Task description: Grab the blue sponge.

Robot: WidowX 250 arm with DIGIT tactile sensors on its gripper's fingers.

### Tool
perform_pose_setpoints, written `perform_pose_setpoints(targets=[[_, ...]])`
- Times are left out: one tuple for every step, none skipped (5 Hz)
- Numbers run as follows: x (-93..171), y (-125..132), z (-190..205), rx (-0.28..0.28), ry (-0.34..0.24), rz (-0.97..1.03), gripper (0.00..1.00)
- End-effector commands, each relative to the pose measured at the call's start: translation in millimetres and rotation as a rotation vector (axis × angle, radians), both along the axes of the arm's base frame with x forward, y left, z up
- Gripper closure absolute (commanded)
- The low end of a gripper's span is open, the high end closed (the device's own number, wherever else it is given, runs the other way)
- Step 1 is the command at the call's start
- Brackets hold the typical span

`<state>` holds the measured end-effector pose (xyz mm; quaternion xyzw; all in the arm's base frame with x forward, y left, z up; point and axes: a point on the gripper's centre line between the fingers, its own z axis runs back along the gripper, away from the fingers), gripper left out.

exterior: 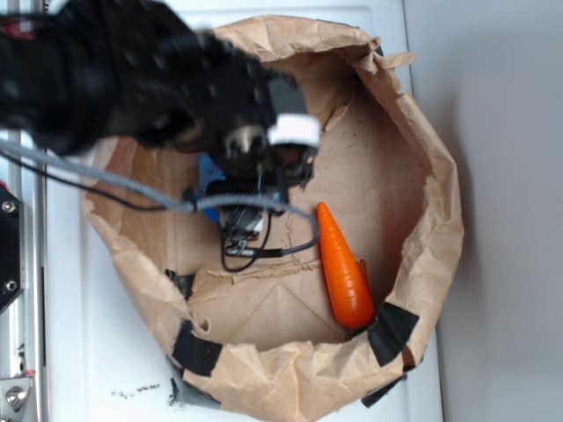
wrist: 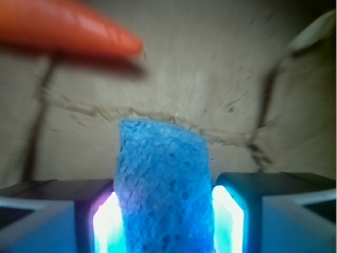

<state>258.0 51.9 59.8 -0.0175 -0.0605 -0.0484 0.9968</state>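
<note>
In the wrist view the blue sponge stands on edge between my two lit fingers. Both pads press against its sides, so my gripper is shut on it. The sponge looks sharp while the brown paper behind it is blurred. In the exterior view my gripper reaches down into the paper bag, and only slivers of the blue sponge show beside the black arm.
An orange carrot lies on the bag floor to the right of the gripper. The crumpled brown paper bag has raised walls all round, patched with black tape. A grey cable trails across the bag.
</note>
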Motion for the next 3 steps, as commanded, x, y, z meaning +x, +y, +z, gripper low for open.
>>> perform_pose_setpoints(targets=[[-3.0,6.3,91.5,-0.01,-0.154,0.056,1.0],[-3.4,3.9,95.3,-0.002,-0.163,0.051,1.0],[-1.8,-0.2,88.8,0.093,-0.161,0.008,0.2]])
